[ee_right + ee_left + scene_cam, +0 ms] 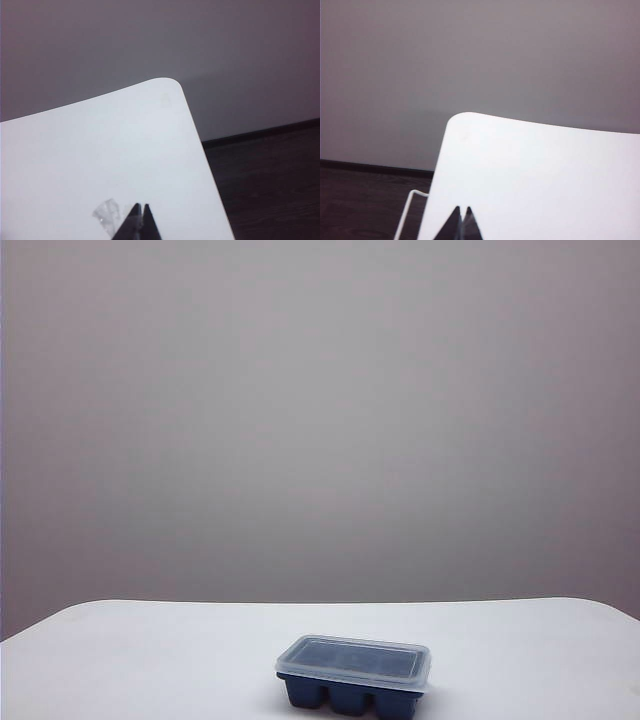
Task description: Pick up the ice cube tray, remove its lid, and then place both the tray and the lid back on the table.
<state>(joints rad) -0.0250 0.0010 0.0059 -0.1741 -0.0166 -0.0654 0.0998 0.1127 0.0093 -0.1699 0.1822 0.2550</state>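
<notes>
Dark, pointed fingertips pressed together: my left hand (461,220) and right hand (140,216) are both closed and empty, each hovering level over a corner of the white bench (150,660). Neither shows in the exterior view. Navy ice cube tray (350,699), lid (353,661) on, sits at the bench's near edge, its base cut off.

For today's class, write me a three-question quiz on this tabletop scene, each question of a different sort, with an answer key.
1. True or false: the lid sits on the ice cube tray.
2. The left gripper and right gripper each have their fingers: A) wide open, B) shut and empty, C) shut on the tray.
3. Fill in: the tray rests on the white ____, near its front edge in the exterior view.

Key: 1 true; 2 B; 3 table.
</notes>
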